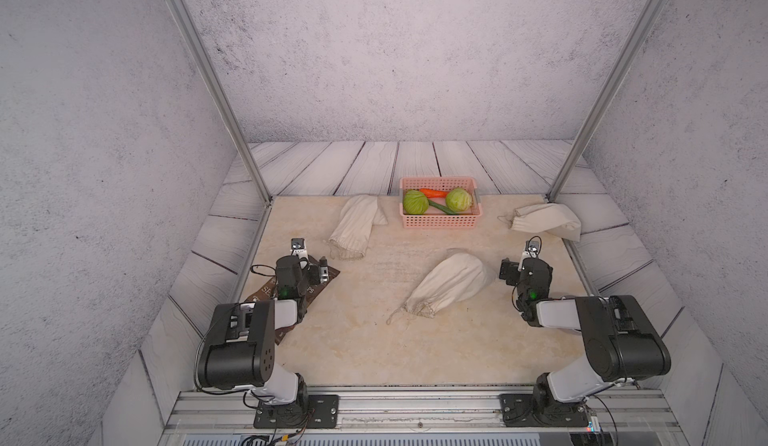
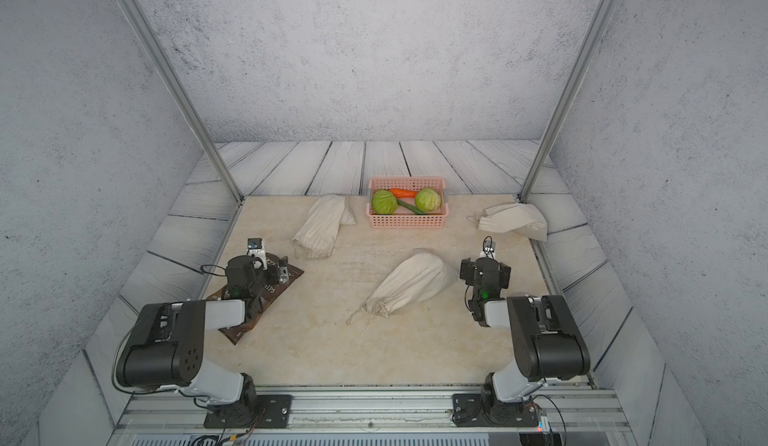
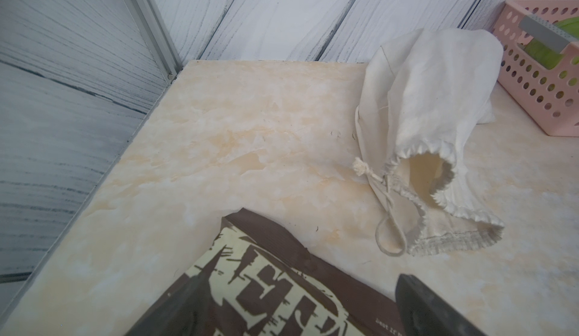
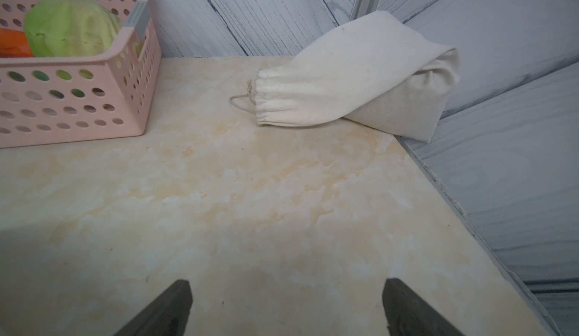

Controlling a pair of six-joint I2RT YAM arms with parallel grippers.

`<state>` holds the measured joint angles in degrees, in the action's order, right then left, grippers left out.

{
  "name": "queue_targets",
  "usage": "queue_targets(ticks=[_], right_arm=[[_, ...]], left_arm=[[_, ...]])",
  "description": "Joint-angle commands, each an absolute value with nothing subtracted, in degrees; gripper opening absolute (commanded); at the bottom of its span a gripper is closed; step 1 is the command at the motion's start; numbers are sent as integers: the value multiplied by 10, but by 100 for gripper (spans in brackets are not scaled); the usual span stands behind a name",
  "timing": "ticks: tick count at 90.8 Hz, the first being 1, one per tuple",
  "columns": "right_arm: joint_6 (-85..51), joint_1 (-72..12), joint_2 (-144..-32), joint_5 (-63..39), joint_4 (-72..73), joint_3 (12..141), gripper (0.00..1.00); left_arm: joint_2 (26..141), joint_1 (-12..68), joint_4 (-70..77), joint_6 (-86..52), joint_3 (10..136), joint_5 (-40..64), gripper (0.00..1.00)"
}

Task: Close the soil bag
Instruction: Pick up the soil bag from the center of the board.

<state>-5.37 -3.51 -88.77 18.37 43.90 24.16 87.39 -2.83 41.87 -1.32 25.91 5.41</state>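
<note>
Lying in the middle of the desk [image 1: 374, 352] between your arms, the bulging soil bag [image 1: 451, 284] points its gathered mouth toward the near edge, string trailing. Your left claw [image 3: 305, 309] hangs wide open over a brown packet [image 3: 275, 290], holding nothing. Your right claw [image 4: 286, 306] gapes equally wide above bare desk. Farther back, an open-mouthed bag [image 1: 357, 225] and a folded bag [image 1: 544, 221] flank the basket [image 1: 440, 220].
</note>
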Motion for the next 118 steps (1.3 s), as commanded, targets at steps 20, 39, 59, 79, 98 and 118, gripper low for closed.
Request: queue_targets(ticks=[20, 39, 59, 79, 98, 118], right_arm=[[-50, -34, -780, 80, 180, 339, 99], [-130, -39, -668, 33, -13, 404, 99], [-217, -100, -603, -73, -194, 426, 99], [-290, -218, -628, -89, -154, 391, 99], [-353, -223, -764, -118, 9, 359, 91], [-303, -201, -872, -66, 44, 422, 22]], left_arm=[[722, -25, 245, -50, 308, 46, 98], [690, 61, 157, -144, 362, 46, 99], [649, 203, 84, -224, 380, 21, 99], [620, 330, -20, -217, 361, -13, 99], [596, 363, -39, -200, 306, 13, 99], [624, 372, -45, -152, 302, 74, 98]])
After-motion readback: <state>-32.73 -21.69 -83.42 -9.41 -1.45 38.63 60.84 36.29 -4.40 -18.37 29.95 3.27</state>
